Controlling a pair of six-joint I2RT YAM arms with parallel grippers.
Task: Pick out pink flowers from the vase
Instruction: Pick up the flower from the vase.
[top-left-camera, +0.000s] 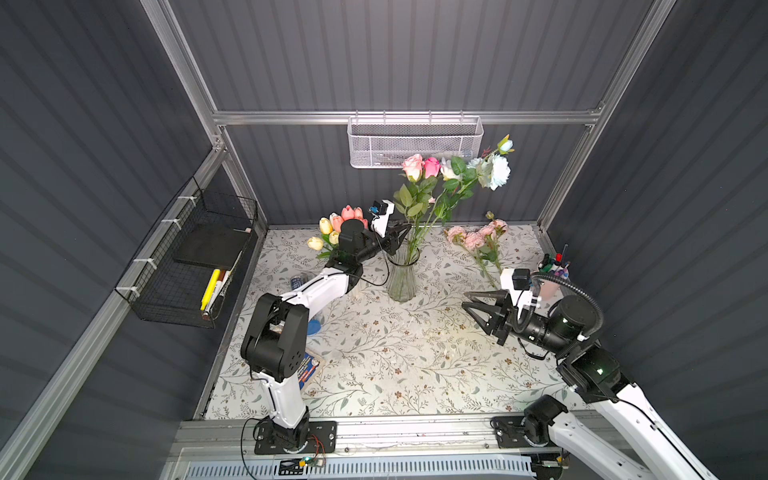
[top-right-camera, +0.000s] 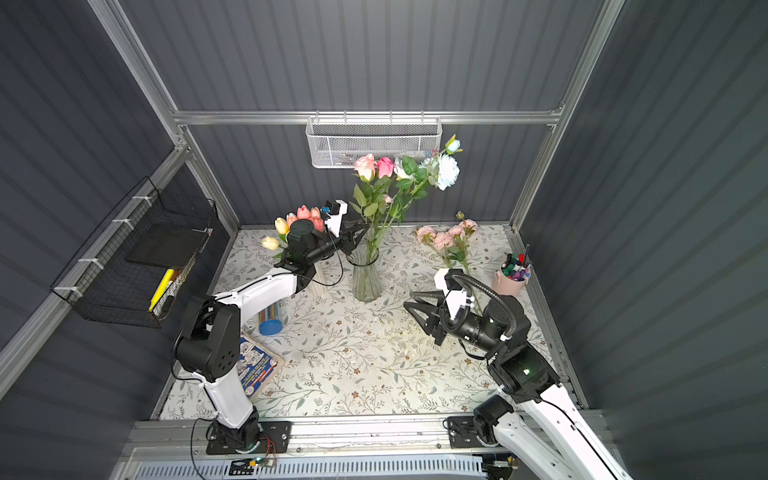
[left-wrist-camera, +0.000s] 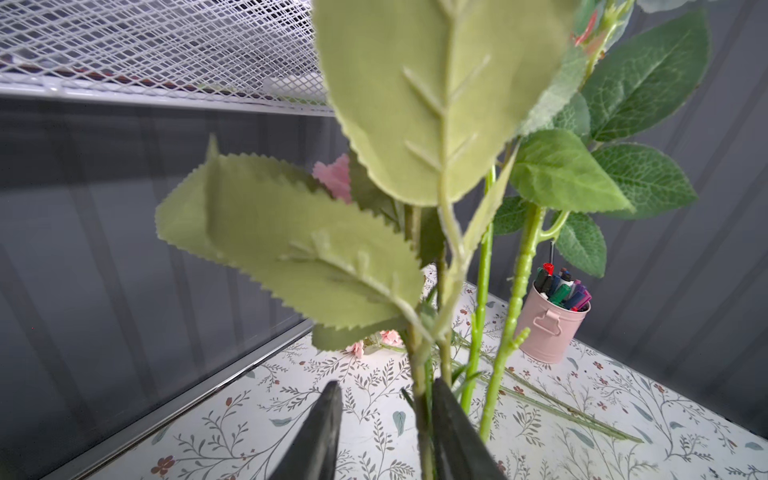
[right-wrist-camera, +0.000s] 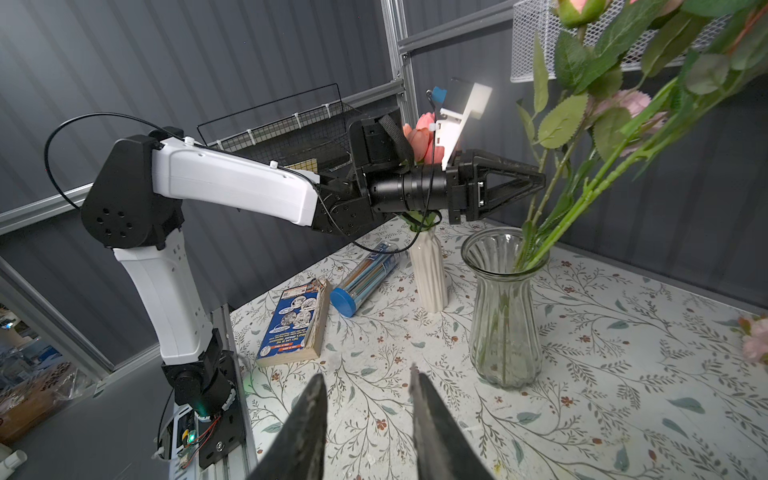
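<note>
A clear glass vase stands mid-table, holding a pale pink rose and a hot-pink rose on long green stems. My left gripper reaches in just above the vase rim. Its jaws are apart, and one green stem lies between them against one finger. Several pink flowers lie flat on the table at the back right. My right gripper hovers open and empty over the table, right of the vase.
White and pale blue roses share the glass vase. A white vase of coral-pink and yellow tulips stands behind my left arm. Also there: a pink pen cup, a book, a blue-capped tube, and a white mesh basket.
</note>
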